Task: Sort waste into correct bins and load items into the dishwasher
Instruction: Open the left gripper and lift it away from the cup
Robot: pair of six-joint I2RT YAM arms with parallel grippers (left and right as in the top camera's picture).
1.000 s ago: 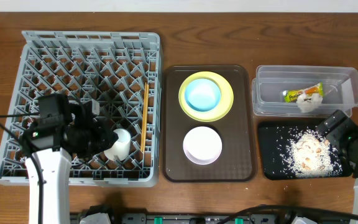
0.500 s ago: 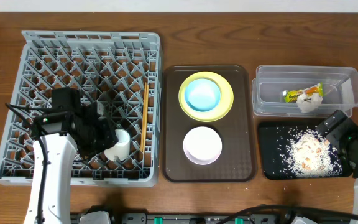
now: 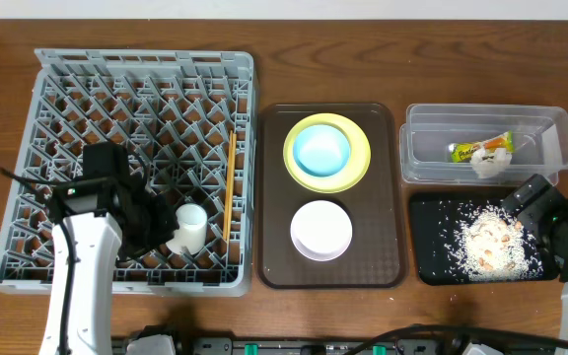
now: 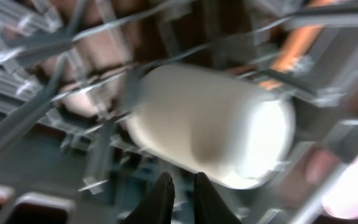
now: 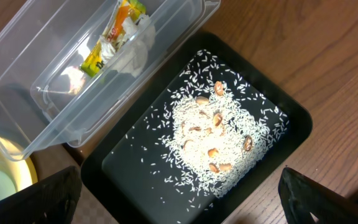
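Observation:
The white cup [image 3: 190, 227] [image 4: 210, 134] lies on its side among the pegs of the grey dishwasher rack [image 3: 47, 69], next to the wooden chopsticks [image 3: 230, 187]. My left gripper [image 3: 161, 232] [image 4: 182, 186] sits just left of the cup, its fingers all but together with nothing between them. On the brown tray, the light blue bowl [image 3: 321, 148] rests on the yellow-green plate [image 3: 360, 168], with the white bowl [image 3: 321, 230] below them. The clear tub [image 3: 560, 133] holds the snack wrapper [image 5: 107, 43] and tissue [image 5: 135, 56]. Rice and scraps [image 5: 210, 137] lie in the black tray [image 5: 135, 168]. My right gripper [image 3: 540, 212] [image 5: 182, 205] hangs wide open over that tray.
The brown serving tray [image 3: 274, 266] stands between the rack and the two bins. Rack pegs [image 4: 30, 43] crowd closely around the left gripper. Bare wooden table [image 3: 363, 59] runs along the back edge.
My left gripper has drawn back to the left off the white cup, which now lies free in the rack. The right arm has not moved.

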